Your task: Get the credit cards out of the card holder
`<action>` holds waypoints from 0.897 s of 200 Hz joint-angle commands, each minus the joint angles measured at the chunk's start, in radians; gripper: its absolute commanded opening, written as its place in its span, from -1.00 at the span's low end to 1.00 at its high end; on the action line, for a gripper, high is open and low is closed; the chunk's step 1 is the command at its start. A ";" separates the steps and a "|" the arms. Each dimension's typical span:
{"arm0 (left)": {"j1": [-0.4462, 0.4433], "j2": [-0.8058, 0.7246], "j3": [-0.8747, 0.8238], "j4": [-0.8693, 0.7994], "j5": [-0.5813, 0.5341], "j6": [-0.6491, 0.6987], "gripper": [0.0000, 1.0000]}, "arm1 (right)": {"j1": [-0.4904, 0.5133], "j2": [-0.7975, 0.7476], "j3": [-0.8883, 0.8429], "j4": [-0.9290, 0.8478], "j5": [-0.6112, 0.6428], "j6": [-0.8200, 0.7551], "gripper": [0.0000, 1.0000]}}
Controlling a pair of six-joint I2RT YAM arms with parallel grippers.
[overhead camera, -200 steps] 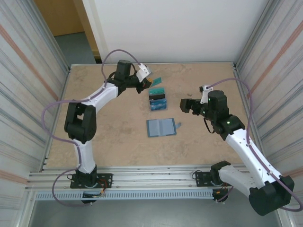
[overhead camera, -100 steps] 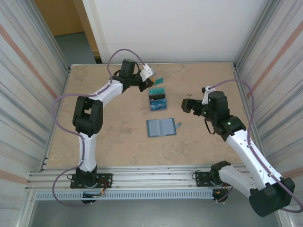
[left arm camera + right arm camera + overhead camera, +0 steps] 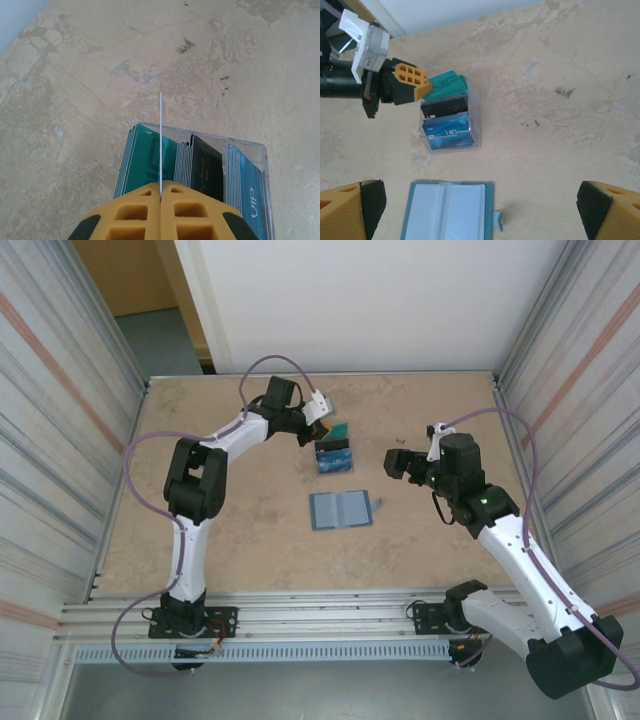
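Observation:
The card holder (image 3: 340,510) lies open on the table, pale inner faces up; it is also in the right wrist view (image 3: 447,212). My left gripper (image 3: 318,421) is shut on a teal credit card (image 3: 341,431), held just above the teal row of a clear box (image 3: 336,456). In the left wrist view the card (image 3: 161,135) shows edge-on between the yellow fingertips of that gripper (image 3: 161,189). The box holds teal (image 3: 145,162), black (image 3: 205,167) and blue (image 3: 247,187) credit cards. My right gripper (image 3: 393,462) hovers open, to the right of the box and apart from the holder.
The holder's closing tab (image 3: 498,220) sticks out on its right side. Striped sheets flank the tabletop (image 3: 230,510). The left arm (image 3: 190,490) stretches across the left half toward the back. Bare table lies right of the box (image 3: 560,125).
The left gripper has carried the teal card to the right and nearer, from behind the clear box to just over its teal row. The right arm has not moved.

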 commanded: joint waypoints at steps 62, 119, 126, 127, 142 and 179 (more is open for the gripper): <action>-0.001 0.052 0.060 -0.058 -0.015 0.056 -1.00 | -0.004 -0.019 -0.012 -0.008 0.020 0.027 0.98; -0.003 0.016 0.040 -0.056 -0.043 0.058 -0.50 | -0.005 -0.019 -0.015 -0.006 0.017 0.025 0.98; -0.004 0.010 0.039 -0.055 -0.043 0.058 -0.49 | -0.005 -0.021 -0.016 -0.004 0.021 0.026 0.98; -0.005 0.008 0.037 -0.055 -0.042 0.058 -0.49 | -0.005 -0.021 -0.016 -0.004 0.020 0.026 0.98; -0.007 -0.015 0.031 -0.058 -0.042 0.059 -0.49 | -0.004 -0.025 -0.017 -0.003 0.025 0.024 0.98; -0.018 -0.094 0.007 -0.055 -0.046 0.059 -0.50 | -0.004 -0.036 -0.019 -0.005 0.043 0.024 0.98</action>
